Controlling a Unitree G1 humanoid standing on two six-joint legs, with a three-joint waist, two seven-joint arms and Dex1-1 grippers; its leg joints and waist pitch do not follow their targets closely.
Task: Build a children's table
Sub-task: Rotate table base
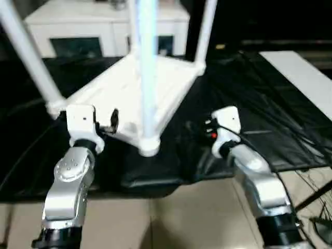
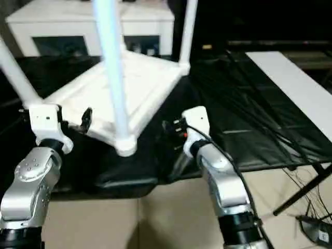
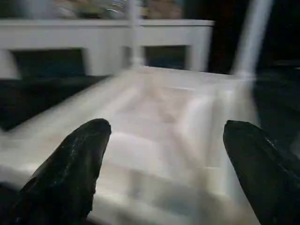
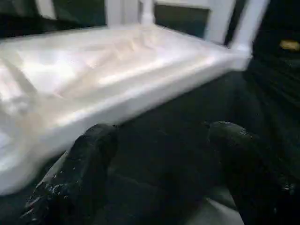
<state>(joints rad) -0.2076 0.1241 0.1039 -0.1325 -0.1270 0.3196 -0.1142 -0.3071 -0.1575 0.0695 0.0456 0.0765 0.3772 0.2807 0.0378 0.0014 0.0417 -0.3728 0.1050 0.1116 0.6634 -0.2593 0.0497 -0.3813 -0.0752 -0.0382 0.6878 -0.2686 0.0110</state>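
Upside down on the black counter (image 1: 249,129): white top (image 1: 124,93), four legs (image 1: 148,67) standing up from the corner sockets. Left pincer (image 3: 164,164) spread wide, empty, aimed at the near rim. Right pincer (image 4: 159,173) spread too, empty, low beside the long edge. Near corner just inside the counter's lip. Risk: a careless nudge, whole table tipping floorward, or a loose leg popping out.

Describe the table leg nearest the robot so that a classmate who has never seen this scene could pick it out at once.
Find the large black-covered table, then the white tabletop lying upside down on it with legs pointing up. The nearest leg stands in the corner socket between the two grippers, and it looks thicker than the others.
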